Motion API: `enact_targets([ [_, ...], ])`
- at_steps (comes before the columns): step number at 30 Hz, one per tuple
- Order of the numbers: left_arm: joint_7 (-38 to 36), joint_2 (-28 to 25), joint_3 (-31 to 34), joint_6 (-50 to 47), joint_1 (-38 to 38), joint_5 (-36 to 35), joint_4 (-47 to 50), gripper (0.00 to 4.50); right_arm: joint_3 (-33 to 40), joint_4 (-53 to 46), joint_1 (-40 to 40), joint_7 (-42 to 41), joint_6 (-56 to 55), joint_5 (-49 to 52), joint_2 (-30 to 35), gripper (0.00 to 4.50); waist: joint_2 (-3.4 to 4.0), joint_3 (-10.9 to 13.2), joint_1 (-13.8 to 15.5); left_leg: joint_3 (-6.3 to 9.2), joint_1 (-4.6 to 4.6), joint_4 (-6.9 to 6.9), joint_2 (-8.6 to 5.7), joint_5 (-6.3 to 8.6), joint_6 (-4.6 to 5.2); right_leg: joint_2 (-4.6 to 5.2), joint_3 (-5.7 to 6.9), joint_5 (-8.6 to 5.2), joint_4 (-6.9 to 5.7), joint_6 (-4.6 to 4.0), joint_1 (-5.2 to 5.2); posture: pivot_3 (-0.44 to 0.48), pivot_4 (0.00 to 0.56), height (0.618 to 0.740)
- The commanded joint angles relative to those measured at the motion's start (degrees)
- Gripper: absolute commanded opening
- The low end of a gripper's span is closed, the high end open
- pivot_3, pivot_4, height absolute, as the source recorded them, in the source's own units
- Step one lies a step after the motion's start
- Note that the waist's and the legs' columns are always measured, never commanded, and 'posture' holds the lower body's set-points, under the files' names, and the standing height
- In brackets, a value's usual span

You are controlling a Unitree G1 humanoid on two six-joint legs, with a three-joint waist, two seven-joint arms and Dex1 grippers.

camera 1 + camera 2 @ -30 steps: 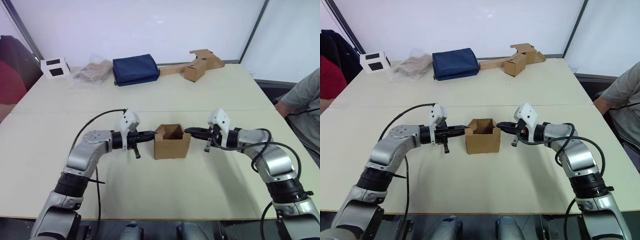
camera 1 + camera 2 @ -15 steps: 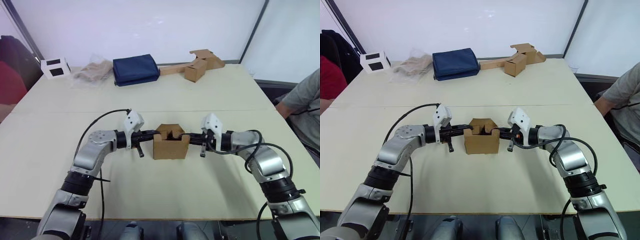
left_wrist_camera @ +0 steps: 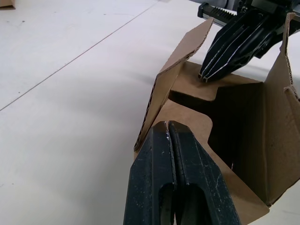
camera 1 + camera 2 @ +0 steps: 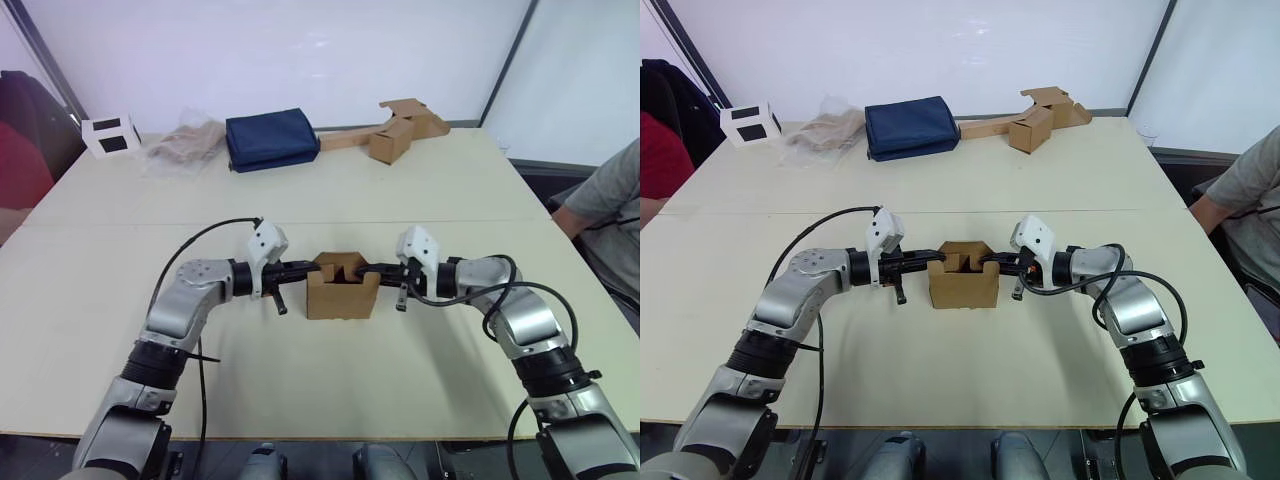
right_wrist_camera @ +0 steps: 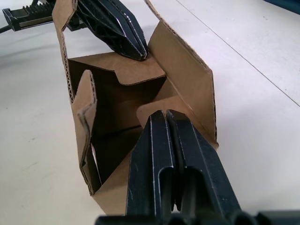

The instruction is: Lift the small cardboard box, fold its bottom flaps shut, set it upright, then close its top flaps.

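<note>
Left gripper [image 3: 168, 129], fingers pressed together, tip resting on the folded-in left top flap of the small cardboard box [image 4: 342, 293]; right gripper [image 5: 165, 116], fingers likewise together, bears on the opposite flap, so both tips meet the box from either side at centre frame in the head views. Box stands upright on the table [image 4: 400, 190], its two long flaps raised. Well apart along the upper edge: white cube with black squares [image 4: 110, 135], crumpled plastic bag [image 4: 185, 142], navy pouch [image 4: 270, 138], cardboard cube with strip [image 4: 392, 130]; a person's arm [image 4: 600, 205] at right edge.
</note>
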State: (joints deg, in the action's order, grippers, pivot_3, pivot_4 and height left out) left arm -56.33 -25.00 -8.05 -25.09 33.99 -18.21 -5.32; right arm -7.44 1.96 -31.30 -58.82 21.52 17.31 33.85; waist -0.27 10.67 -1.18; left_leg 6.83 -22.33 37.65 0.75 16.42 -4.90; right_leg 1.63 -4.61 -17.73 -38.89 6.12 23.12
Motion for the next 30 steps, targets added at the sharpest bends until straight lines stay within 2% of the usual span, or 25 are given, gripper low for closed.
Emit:
enact_targets([
  [1,-1.2,-1.3,1.5,-1.6,2.1,-1.9,3.5,0.03,3.9,-3.3,-1.9,0.2,2.1,3.5,0.3,0.00,0.00,0.0,0.0,0.00,0.00,0.00,0.00,0.00,0.00,0.00,0.00,0.00,0.00,0.00,0.00,0.000,0.150,0.740],
  [8,-2.8,-2.9,2.3,-3.8,3.5,-4.2,6.3,0.03,7.2,-6.9,-1.8,0.1,7.6,7.9,1.7,0.00,0.00,0.0,0.0,0.00,0.00,-0.02,0.00,0.00,0.00,0.00,0.00,0.00,0.01,0.00,0.00,0.000,0.150,0.740],
  [11,-3.2,-3.7,5.1,-5.7,4.9,-6.9,5.5,0.03,11.0,-9.8,-1.8,0.6,12.4,12.8,2.6,0.00,0.00,0.0,0.0,0.00,-0.01,-0.02,0.00,0.00,0.00,0.00,0.00,0.00,0.00,0.00,0.01,0.000,0.150,0.740],
  [15,-2.6,-5.2,6.0,-2.8,6.5,-4.7,-0.6,0.03,14.8,-20.4,-1.2,2.6,22.3,22.8,4.1,0.00,0.00,0.0,0.0,0.01,-0.05,-0.02,0.00,0.00,0.00,0.00,0.00,0.00,0.00,0.00,0.05,0.000,0.150,0.740],
  [19,-2.3,-4.6,6.2,-0.2,7.7,-3.5,-7.0,0.03,10.3,-28.9,1.5,4.0,25.6,22.7,6.5,0.00,0.00,0.0,0.0,0.02,-0.02,-0.09,0.00,0.00,0.01,-0.01,0.01,0.00,0.02,0.00,0.04,0.000,0.150,0.740],
  [22,-2.0,-1.7,6.8,0.3,8.9,-4.1,-13.8,0.03,5.5,-32.8,4.4,6.6,25.3,20.8,5.4,0.00,0.00,0.0,0.0,0.02,-0.03,-0.07,0.00,0.00,0.01,-0.01,0.02,0.00,0.03,0.00,0.04,0.000,0.150,0.740],
  [30,-4.8,2.0,4.3,5.5,10.5,-0.5,-25.6,0.03,0.0,-30.8,6.5,9.3,19.4,13.1,5.1,0.00,-0.04,0.0,0.0,0.03,-0.08,-0.03,-0.01,0.00,0.00,-0.02,0.03,0.00,0.04,0.00,0.07,0.000,0.150,0.740],
])
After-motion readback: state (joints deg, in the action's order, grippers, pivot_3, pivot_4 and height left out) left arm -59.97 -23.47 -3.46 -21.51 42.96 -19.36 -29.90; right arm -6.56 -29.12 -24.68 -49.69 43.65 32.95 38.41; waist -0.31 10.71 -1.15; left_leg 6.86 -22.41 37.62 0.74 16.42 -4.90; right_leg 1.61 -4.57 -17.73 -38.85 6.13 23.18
